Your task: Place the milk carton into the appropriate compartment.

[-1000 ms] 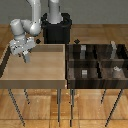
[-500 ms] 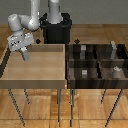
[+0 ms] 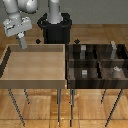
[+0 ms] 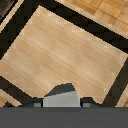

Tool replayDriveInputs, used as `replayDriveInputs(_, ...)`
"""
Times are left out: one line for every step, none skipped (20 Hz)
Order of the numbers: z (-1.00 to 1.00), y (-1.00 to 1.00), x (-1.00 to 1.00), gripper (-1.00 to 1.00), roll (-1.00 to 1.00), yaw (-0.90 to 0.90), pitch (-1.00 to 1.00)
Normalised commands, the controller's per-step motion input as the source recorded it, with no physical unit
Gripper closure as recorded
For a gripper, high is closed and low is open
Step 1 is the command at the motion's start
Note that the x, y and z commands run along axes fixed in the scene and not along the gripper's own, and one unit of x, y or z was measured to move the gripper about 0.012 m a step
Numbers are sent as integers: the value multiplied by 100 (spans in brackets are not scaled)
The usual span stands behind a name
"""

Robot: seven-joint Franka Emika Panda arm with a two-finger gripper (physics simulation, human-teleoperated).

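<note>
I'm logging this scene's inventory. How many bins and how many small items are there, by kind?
Light wooden open bin: 1
Dark wooden divided bin: 1
Small grey objects among the dark dividers: 4
Pale grey milk carton: 1
Total: 7

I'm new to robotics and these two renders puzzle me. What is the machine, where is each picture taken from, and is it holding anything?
The machine is a single robot arm in a simulation. Its gripper hangs over a light wooden bin on thin legs. Beside it, on the exterior view's right, stands a dark bin split by dividers, with small grey objects inside.

One picture looks at the whole scene from outside. The other comes from a camera on the wrist, looking down into the light bin.

There, a pale grey box, apparently the milk carton, shows between the fingers. Whether they are clamped on it is not clear.
</note>
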Motion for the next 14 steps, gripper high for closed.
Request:
replayDriveInputs(0,0,0,100,0,0,0)
replayDriveInputs(0,100,0,100,0,0,0)
replayDriveInputs(0,100,0,100,0,0,0)
replayDriveInputs(0,100,0,100,0,0,0)
replayDriveInputs(0,100,0,100,0,0,0)
replayDriveInputs(0,100,0,100,0,0,0)
replayDriveInputs(0,100,0,100,0,0,0)
replayDriveInputs(0,100,0,100,0,0,0)
replayDriveInputs(0,100,0,100,0,0,0)
replayDriveInputs(0,100,0,100,0,0,0)
replayDriveInputs(0,100,0,100,0,0,0)
replayDriveInputs(0,100,0,100,0,0,0)
replayDriveInputs(0,100,0,100,0,0,0)
replayDriveInputs(0,100,0,100,0,0,0)
